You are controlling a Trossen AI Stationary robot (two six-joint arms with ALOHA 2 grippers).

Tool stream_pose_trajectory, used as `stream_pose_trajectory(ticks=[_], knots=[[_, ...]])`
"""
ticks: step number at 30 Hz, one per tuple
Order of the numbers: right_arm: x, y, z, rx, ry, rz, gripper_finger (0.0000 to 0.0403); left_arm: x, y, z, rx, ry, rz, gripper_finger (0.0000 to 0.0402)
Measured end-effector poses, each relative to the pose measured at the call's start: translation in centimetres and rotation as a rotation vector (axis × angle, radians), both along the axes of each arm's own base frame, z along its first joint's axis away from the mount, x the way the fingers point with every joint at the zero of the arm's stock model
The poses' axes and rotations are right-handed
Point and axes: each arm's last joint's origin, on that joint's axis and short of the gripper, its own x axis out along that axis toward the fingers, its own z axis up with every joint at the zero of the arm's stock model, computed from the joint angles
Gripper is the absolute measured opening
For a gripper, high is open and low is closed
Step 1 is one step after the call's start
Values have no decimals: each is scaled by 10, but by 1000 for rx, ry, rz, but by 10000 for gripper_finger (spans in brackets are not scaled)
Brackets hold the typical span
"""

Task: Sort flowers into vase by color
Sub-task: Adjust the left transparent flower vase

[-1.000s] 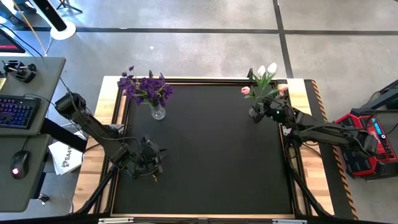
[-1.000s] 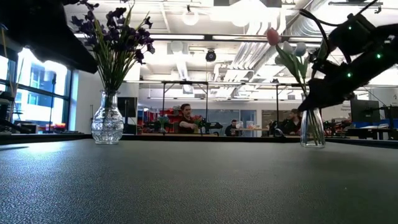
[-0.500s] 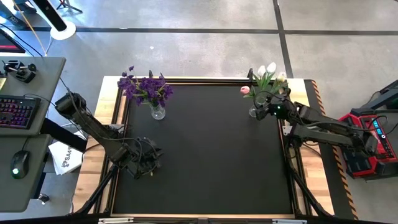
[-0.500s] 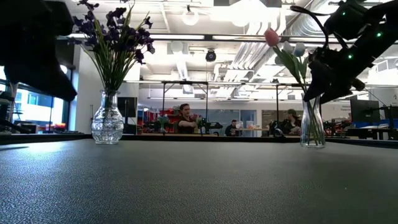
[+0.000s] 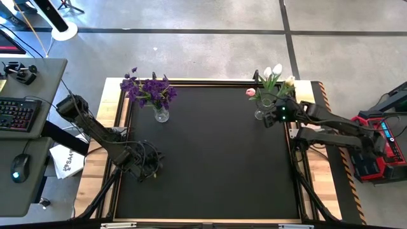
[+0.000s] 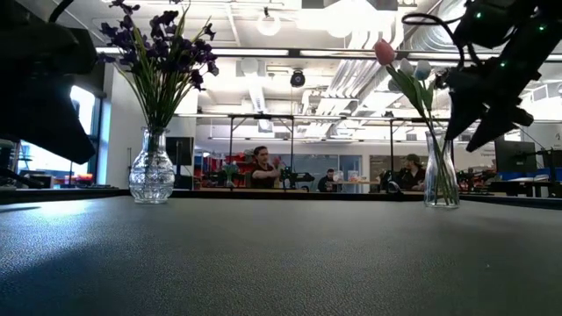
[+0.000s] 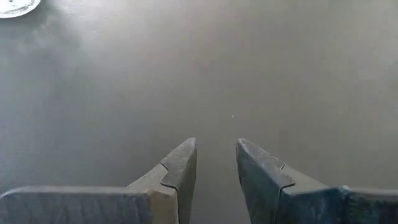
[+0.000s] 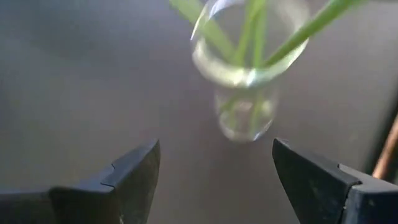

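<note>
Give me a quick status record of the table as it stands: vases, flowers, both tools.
left vase: clear glass, back left of the mat, holds the purple flowers
right vase: clear glass, back right, holds the tulips, white and pink
loose flowers on mat: none visible
right tool: open, empty, just beside the right vase, above the mat
left tool: slightly apart, empty, over bare mat at front left
</note>
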Motion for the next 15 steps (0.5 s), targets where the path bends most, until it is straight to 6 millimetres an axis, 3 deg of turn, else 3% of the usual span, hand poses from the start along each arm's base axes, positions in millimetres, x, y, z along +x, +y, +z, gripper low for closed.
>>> stream_pose_trajectory(ticks=[6,11,15], knots=[[14,15,-18,99,23,124,293,0,2,1,22,-44,52,111],[32,35,-27,111,-51,292,293,-1,5,2,61,-89,94,143],[49,56,-30,62,-162,467,293,4,6,2,276,-239,112,178]])
